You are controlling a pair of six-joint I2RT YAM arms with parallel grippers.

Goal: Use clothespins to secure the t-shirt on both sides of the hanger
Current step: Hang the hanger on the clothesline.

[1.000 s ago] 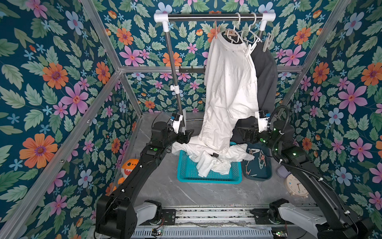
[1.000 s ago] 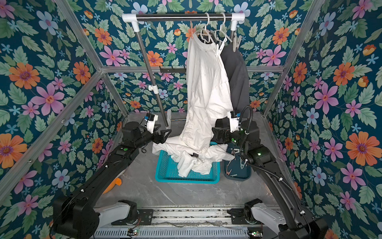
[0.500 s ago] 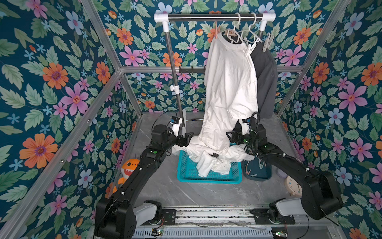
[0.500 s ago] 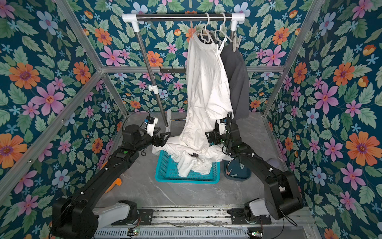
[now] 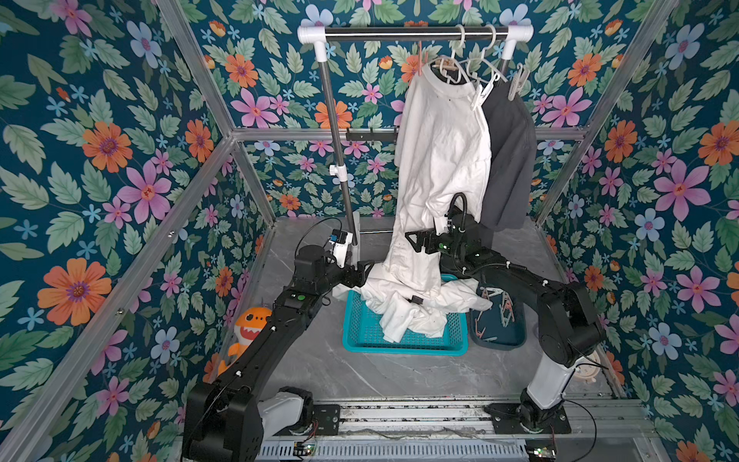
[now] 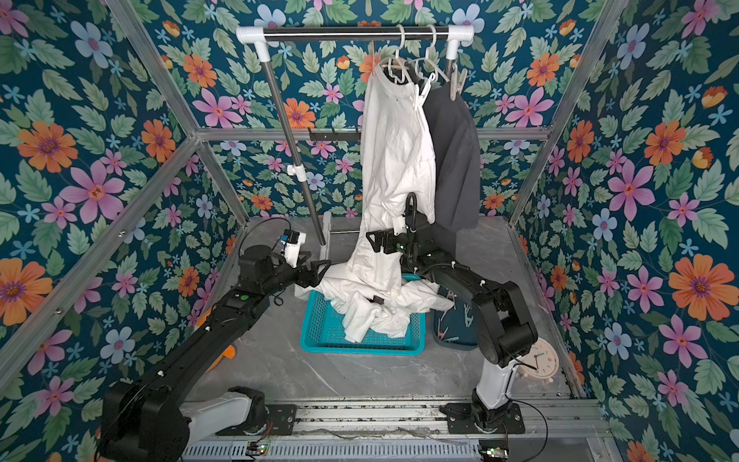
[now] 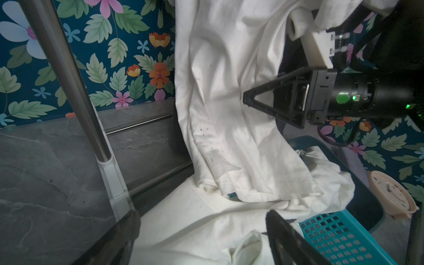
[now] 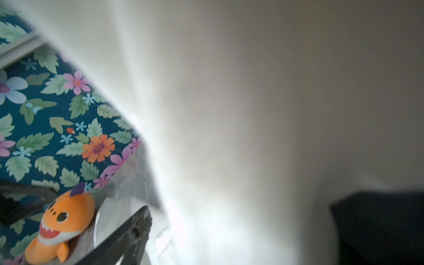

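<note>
Clothespins [image 5: 500, 308] are lying loose in the dark tray [image 5: 516, 340] on the worktop [image 5: 320, 368] in both top views. Neither gripper is carrying one. The t-shirt [image 5: 440, 160] is hanging from the hanger [image 5: 454, 70], its tail trailing into the teal basket [image 5: 404, 340]. A white pin [image 5: 479, 97] is looking clipped on at the shoulder beside the dark grey garment [image 5: 508, 160]; the other shoulder we're not making out. The right gripper [image 5: 414, 241] is hovering spread and empty at the shirt's middle, and the left gripper [image 5: 366, 271] is spread down by the heaped cloth. Next we're figuring on the right arm staying at the hanging shirt and rising a little; spilled cloth is partly covering the tray.

Left wrist view: the left gripper [image 7: 202, 229] is gaping over white cloth, pinching nothing. The rack pole [image 7: 64, 68] is standing close alongside and a clock [image 7: 390, 192] is sitting beyond the basket [image 7: 339, 236].

Right wrist view: the blurry shirt [image 8: 229, 114] is filling nearly everything and crowding any move, with the right gripper's jaws standing wide. An orange plush [image 8: 62, 220] is peeking in.
</note>
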